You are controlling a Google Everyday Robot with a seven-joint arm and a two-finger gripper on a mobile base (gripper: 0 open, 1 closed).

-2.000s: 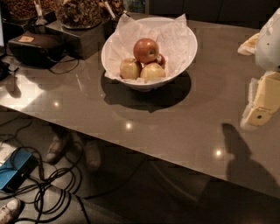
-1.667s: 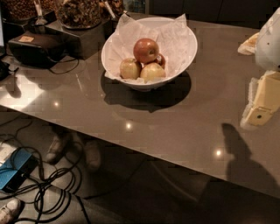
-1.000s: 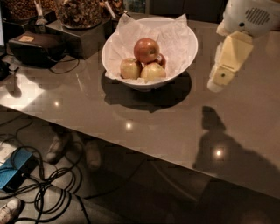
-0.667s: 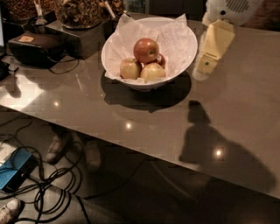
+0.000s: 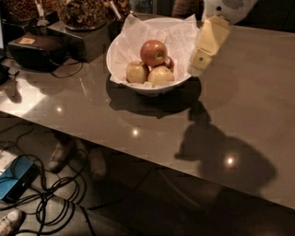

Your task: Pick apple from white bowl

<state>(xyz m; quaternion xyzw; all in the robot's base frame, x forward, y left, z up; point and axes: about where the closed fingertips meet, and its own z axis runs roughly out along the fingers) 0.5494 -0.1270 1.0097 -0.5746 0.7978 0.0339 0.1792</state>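
Observation:
The white bowl [image 5: 120,46], lined with crinkled white paper, stands on the grey table near its far side. The deep red-brown apple [image 5: 153,52] lies on top of the pile in it. Two pale yellow-green apples [image 5: 161,75] lie in front of it, and a smaller red-orange apple [image 5: 168,62] peeks out behind on the right. My gripper [image 5: 202,60], cream-coloured, hangs down from the top right over the bowl's right rim, beside and slightly above the apples, touching none of them.
The grey table [image 5: 239,110] runs across the view, its front edge slanting down to the right. A black box [image 5: 39,50] with a cable and containers of snacks [image 5: 83,14] stand at the back left. Cables and a blue device [image 5: 18,179] lie on the floor.
My gripper has moved left from the table's right edge to the bowl's right rim. The bowl and the apples have not moved.

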